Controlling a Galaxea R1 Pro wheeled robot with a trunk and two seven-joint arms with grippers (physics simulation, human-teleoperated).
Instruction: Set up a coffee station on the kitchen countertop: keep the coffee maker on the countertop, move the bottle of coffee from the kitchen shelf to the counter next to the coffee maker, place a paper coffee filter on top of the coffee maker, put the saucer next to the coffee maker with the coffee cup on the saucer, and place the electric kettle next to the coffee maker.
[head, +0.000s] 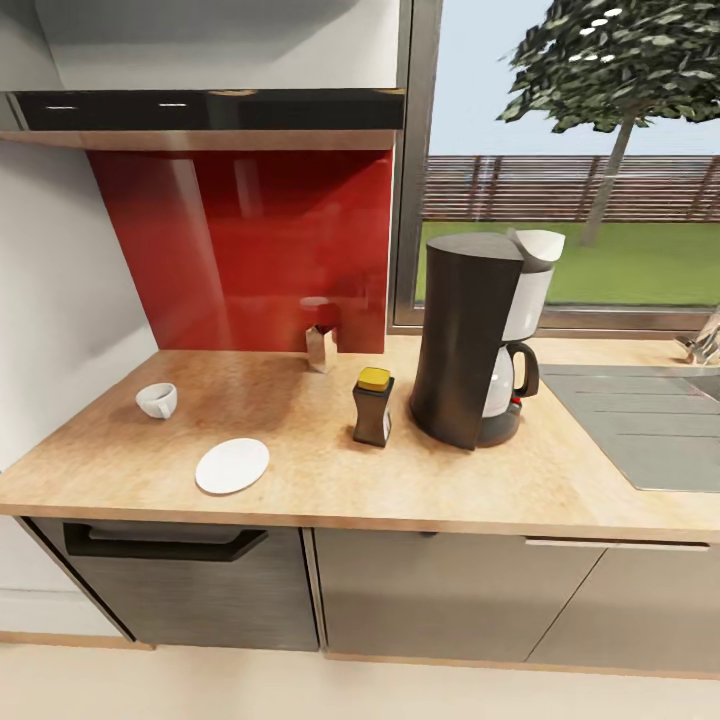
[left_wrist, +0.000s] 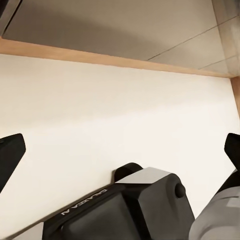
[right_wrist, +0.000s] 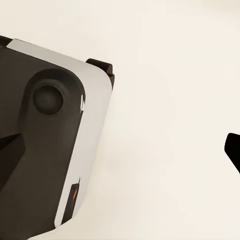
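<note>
Dark grey, the tall drip coffee maker (head: 480, 340) stands on the light tan wood-look bench (head: 300, 470); the yellow-capped brown coffee bottle (head: 373, 407) is just beside it. The round white saucer (head: 232, 466) and the white handled cup (head: 157, 400) lie apart. "GALAXEA" marks the robot's base (left_wrist: 125, 210). Both hands, the left hand (left_wrist: 120, 155) and the right hand (right_wrist: 120, 155), are spread wide, holding nothing.

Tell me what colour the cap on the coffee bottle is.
Yellow. The bottle of coffee is dark brown with a yellow cap, clearest in the head view.
</note>
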